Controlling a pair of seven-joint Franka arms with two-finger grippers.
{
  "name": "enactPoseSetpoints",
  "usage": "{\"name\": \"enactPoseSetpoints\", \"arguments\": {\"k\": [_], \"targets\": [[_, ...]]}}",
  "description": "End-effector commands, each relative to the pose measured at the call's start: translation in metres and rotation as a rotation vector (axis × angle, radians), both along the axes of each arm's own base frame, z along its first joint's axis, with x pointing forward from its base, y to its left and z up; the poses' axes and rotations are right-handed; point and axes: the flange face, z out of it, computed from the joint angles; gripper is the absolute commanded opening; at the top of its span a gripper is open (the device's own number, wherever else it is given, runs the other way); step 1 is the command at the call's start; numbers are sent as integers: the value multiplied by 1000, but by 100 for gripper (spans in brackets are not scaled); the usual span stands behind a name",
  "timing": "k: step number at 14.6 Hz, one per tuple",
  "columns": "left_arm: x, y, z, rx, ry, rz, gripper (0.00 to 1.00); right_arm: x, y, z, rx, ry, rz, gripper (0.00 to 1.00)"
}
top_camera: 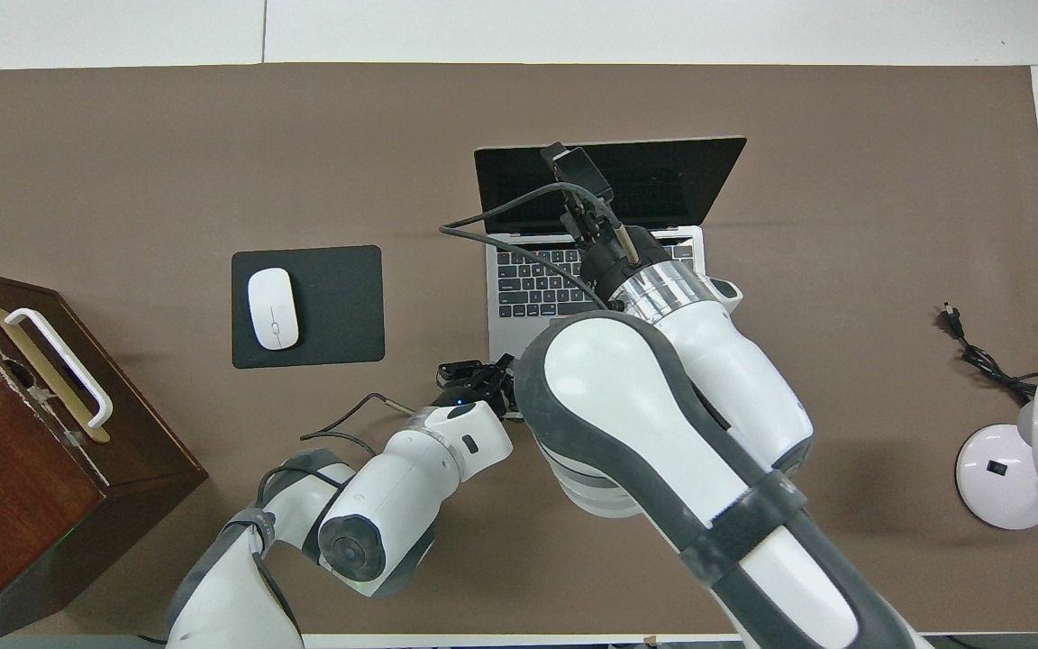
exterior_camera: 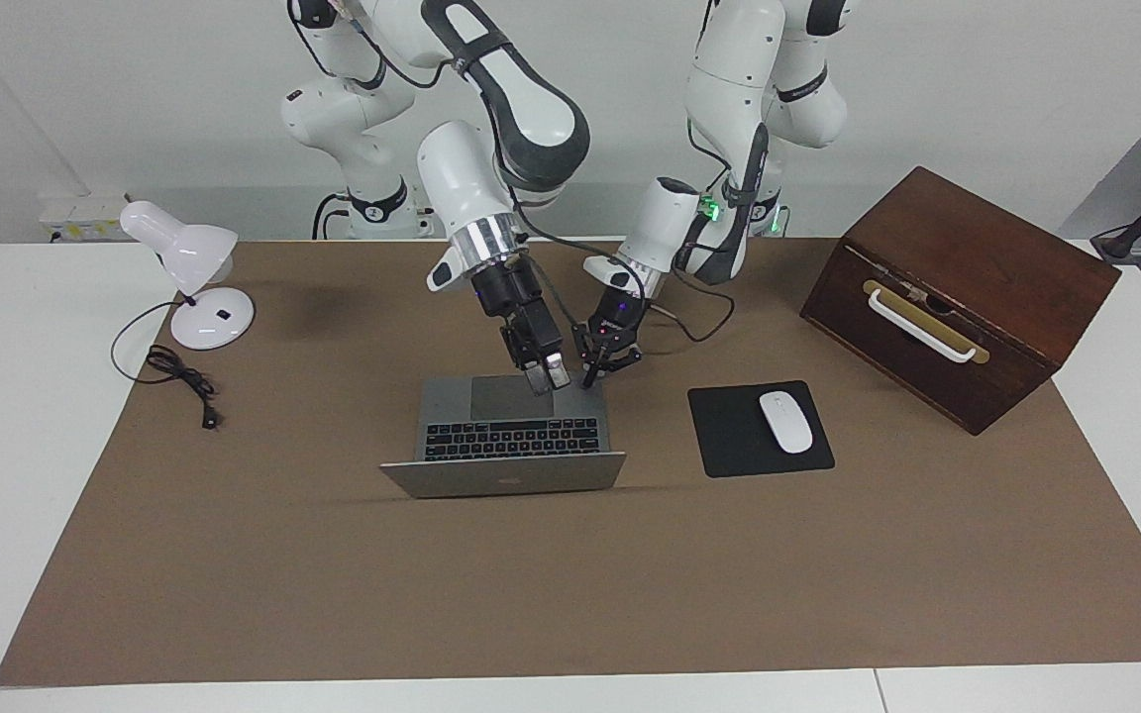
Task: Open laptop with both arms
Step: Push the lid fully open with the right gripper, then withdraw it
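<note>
The silver-grey laptop (exterior_camera: 511, 436) stands open in the middle of the brown mat, its lid (exterior_camera: 506, 475) tilted away from the robots and its dark screen (top_camera: 609, 185) facing them. My right gripper (exterior_camera: 546, 376) hangs high over the laptop; seen from above it covers the screen (top_camera: 573, 167). My left gripper (exterior_camera: 605, 361) is open at the laptop base's corner nearest the robots, toward the left arm's end, low by the mat. It also shows in the overhead view (top_camera: 476, 371).
A black mouse pad (exterior_camera: 729, 431) with a white mouse (exterior_camera: 786, 422) lies beside the laptop toward the left arm's end. A brown wooden box (exterior_camera: 957, 292) with a white handle stands past it. A white desk lamp (exterior_camera: 196, 282) and its cable (exterior_camera: 179, 376) are at the right arm's end.
</note>
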Motion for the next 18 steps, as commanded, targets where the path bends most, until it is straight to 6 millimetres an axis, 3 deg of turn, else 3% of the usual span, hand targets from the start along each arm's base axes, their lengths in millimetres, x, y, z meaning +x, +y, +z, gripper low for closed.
{"name": "enactPoseSetpoints", "arguments": {"k": [1,4,8,11,14,18], "targets": [[6,3,-24,20,25,27,0,3,-17,31,23,-47,0,100],[7,2,-18,-7,32,55,0,6,-24,53,-59,-126,36,100],[13,3,-2,-39,19,80,0,33,-73,66,-266,-233,82,100],[22,9,15,-34,47,107,0,59,-123,87,-386,-295,169,100],[37,7,48,0,115,120,0,80,-185,107,-532,-306,307,100],[55,5,90,41,200,136,0,77,-265,131,-768,-195,552,100]]}}
